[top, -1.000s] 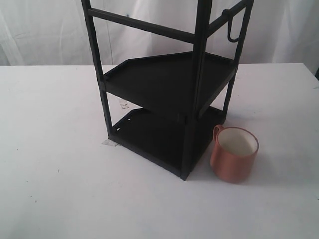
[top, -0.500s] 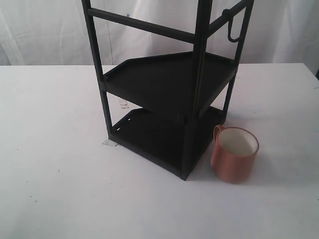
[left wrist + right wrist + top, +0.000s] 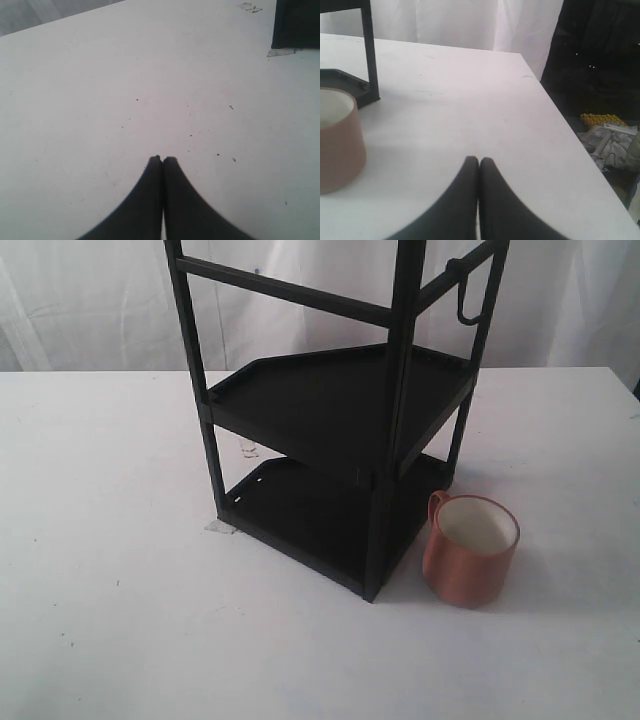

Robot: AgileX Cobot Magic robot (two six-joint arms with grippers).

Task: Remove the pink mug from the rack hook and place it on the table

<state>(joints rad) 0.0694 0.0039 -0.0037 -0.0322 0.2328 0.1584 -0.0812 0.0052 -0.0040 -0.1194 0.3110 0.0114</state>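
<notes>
The pink mug (image 3: 470, 550) stands upright on the white table (image 3: 110, 620), just right of the black rack's (image 3: 340, 410) front corner, its handle turned toward the rack. The rack hook (image 3: 466, 302) hangs bare from the top bar at the upper right. Neither gripper shows in the exterior view. In the right wrist view my right gripper (image 3: 479, 160) is shut and holds nothing, apart from the pink mug (image 3: 337, 142) at the frame's edge. My left gripper (image 3: 162, 159) is shut over bare table (image 3: 125, 75), with nothing held.
The rack's lower corner (image 3: 297, 25) with a bit of tape (image 3: 281, 51) shows in the left wrist view. The table edge (image 3: 570, 125) drops off beside my right gripper, with clutter on the floor (image 3: 612, 137) beyond. White curtains (image 3: 80, 300) hang behind.
</notes>
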